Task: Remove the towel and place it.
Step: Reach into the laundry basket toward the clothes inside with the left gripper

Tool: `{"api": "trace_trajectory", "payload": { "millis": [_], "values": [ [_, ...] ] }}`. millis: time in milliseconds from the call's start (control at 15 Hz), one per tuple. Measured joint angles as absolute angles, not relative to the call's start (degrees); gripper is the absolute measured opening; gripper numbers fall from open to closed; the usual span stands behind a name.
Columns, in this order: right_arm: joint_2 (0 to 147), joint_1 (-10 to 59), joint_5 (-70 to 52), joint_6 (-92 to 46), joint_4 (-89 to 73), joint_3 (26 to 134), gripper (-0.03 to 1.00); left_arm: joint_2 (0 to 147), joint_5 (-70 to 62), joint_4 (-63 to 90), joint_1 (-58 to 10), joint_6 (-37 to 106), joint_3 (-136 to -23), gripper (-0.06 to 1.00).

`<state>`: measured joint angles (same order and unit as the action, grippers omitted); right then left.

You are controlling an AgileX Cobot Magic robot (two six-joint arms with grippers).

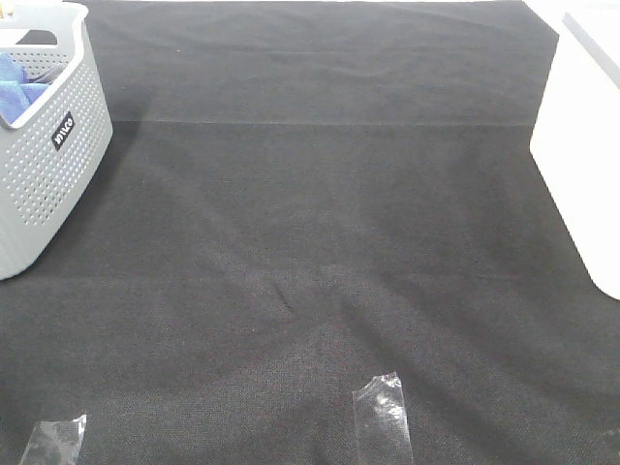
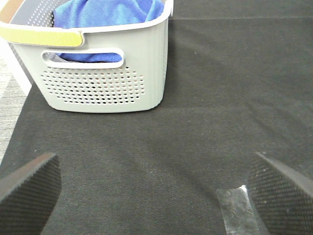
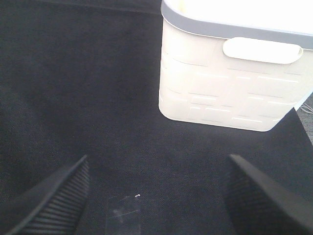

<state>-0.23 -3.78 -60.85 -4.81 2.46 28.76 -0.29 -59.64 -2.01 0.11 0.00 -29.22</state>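
Where the black woven table cloth (image 1: 310, 242) spreads across the work surface, it bears at its right edge a cream-white rectangular plastic bin (image 3: 230, 93) with a grey rim and moulded brick pattern. At its left edge it bears a pale grey perforated plastic basket (image 2: 102, 83) with slot handles. Inside that basket lies the bright royal-blue microfibre towel (image 2: 107, 12), bunched and showing through a handle slot. Over the cloth: left gripper (image 2: 156, 196), jaws spread wide, holding nothing; right gripper (image 3: 156, 196), likewise spread and unladen; two clear tape strips (image 1: 383, 421) stuck near the cloth's front edge.
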Motion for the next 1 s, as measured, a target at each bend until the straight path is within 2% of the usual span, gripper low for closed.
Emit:
{"api": "trace_trajectory", "payload": {
  "millis": [1000],
  "values": [
    [-0.2,-3.8,-60.8,-4.8,2.5,28.8,0.75,-0.3,-59.6,-0.7,0.1,-0.7,-29.2,0.99]
  ]
}}
